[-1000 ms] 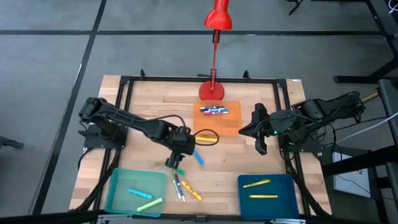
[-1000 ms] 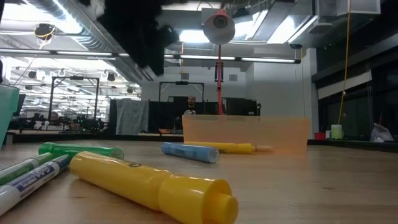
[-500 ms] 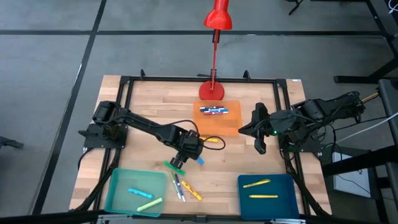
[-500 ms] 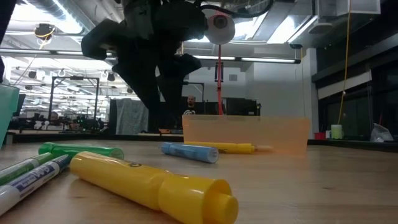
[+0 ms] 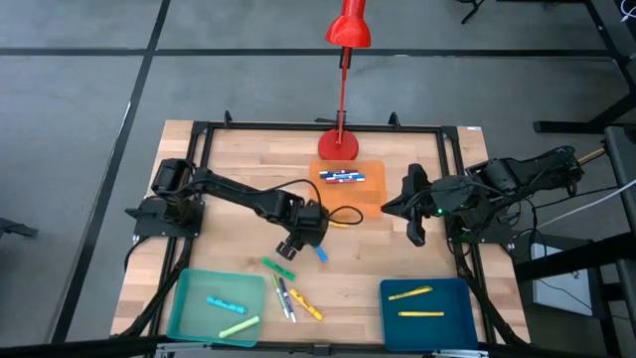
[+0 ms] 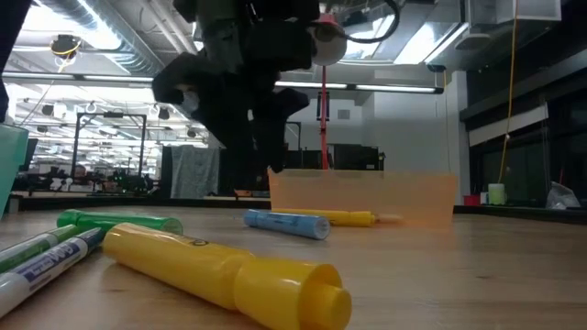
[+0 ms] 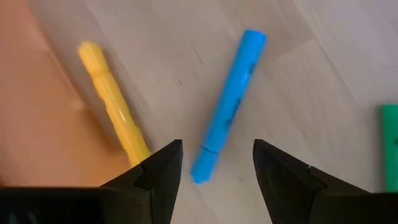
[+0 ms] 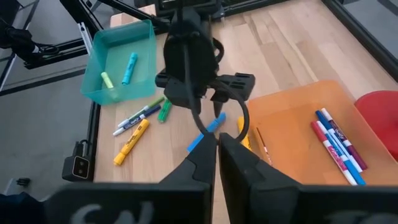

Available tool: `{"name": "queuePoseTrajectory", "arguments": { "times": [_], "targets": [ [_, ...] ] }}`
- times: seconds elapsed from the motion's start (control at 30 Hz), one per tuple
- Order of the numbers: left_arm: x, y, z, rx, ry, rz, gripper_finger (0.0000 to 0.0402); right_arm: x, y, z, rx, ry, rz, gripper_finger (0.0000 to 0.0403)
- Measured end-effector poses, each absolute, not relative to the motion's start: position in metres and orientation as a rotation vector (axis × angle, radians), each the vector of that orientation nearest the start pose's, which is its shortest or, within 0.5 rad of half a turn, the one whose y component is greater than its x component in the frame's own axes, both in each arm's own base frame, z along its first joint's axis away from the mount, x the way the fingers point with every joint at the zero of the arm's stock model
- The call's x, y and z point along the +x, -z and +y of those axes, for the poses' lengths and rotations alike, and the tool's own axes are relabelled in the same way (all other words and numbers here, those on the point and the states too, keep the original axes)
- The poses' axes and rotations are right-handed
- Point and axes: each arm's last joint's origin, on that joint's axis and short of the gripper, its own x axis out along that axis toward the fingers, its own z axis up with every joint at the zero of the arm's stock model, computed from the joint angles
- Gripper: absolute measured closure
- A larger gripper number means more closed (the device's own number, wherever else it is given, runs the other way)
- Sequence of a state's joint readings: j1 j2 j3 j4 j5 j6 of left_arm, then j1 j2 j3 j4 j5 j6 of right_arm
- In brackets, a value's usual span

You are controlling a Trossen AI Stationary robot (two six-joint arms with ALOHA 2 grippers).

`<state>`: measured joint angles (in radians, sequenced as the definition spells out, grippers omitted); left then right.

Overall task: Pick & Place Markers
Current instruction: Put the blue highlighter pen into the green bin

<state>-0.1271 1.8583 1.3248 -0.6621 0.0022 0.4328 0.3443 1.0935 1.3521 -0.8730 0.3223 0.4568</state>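
My left gripper (image 5: 289,245) hangs open just above the table, its fingers either side of the near end of a blue marker (image 7: 228,116) without touching it. That blue marker (image 5: 318,253) lies flat on the wood. A yellow marker (image 7: 114,118) lies beside it at the orange tray's edge. A green marker (image 5: 278,268) and a small cluster of markers (image 5: 297,301) lie nearer the front edge. In the low view the left gripper (image 6: 261,151) hovers behind the blue marker (image 6: 286,224). My right gripper (image 8: 217,142) is shut and waits at the table's right side (image 5: 415,235).
An orange tray (image 5: 370,202) at the far middle holds blue and red markers. A teal tray (image 5: 189,298) at the front left holds a blue and a yellow-green marker. A blue tray (image 5: 452,298) at the front right holds two yellow ones. A red lamp (image 5: 341,141) stands behind the orange tray.
My left gripper has moved from above the green marker toward the table's right and far side, and now stands over the blue marker's end. In the low view it has come down into sight and shifted right. That blue marker has shifted slightly to the right; the other markers lie as before.
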Motion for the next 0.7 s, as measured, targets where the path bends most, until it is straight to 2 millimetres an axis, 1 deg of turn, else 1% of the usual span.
{"name": "queuePoseTrajectory", "arguments": {
  "times": [0.13,0.33,0.4,0.57,0.7],
  "targets": [
    [0.371,-0.195,-0.047,0.493,0.392,1.125,0.021,0.189,-0.404,0.058,0.245,0.112,0.571,0.0382],
    [0.371,-0.194,-0.061,0.516,0.43,1.101,0.021,0.189,-0.404,0.058,0.246,0.112,0.571,0.0382],
    [0.374,-0.187,-0.065,0.525,0.432,1.097,0.021,0.189,-0.404,0.058,0.246,0.112,0.571,0.0382],
    [0.376,-0.165,-0.066,0.51,0.426,1.184,0.021,0.189,-0.404,0.058,0.246,0.113,0.571,0.0382],
    [0.377,-0.157,-0.067,0.525,0.415,1.211,0.021,0.189,-0.404,0.058,0.248,0.113,0.571,0.0382]
  ]
}}
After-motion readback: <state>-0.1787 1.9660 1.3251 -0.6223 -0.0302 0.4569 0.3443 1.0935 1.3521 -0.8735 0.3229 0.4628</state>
